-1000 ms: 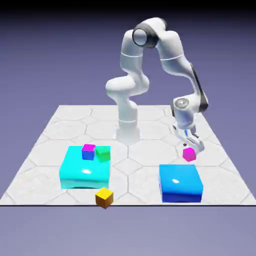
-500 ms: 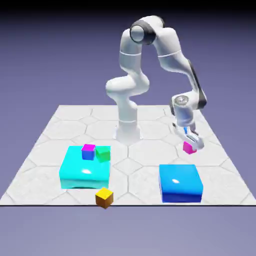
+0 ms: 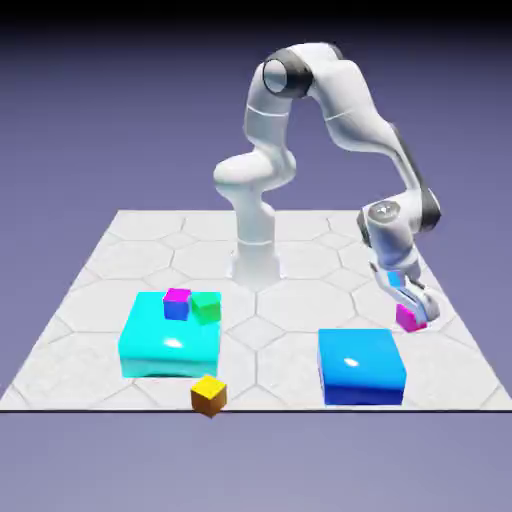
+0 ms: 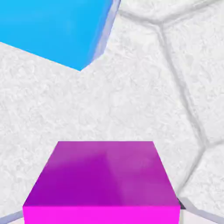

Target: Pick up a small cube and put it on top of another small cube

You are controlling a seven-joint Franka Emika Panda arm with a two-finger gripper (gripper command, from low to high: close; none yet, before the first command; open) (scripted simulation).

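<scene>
Exterior view: gripper (image 3: 411,315) pinches the pink cube (image 3: 409,319) aloft, stacking on the yellow cube (image 3: 208,395) remains.

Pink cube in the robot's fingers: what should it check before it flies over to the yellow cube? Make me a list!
1. Grip: the gripper is shut on the magenta cube, which fills the bottom of the hand view. Ok.
2. Cube lifted off the table: it looks raised, but the gap is hard to judge. Cannot tell.
3. Target free: nothing sits on the yellow-orange cube by the table's front edge. Ok.
4. Path: the big blue block lies between the gripper and the target, so carry high. Not ok yet.
5. Neighbours: the cyan block stands just behind the target. Ok, with care.
</scene>
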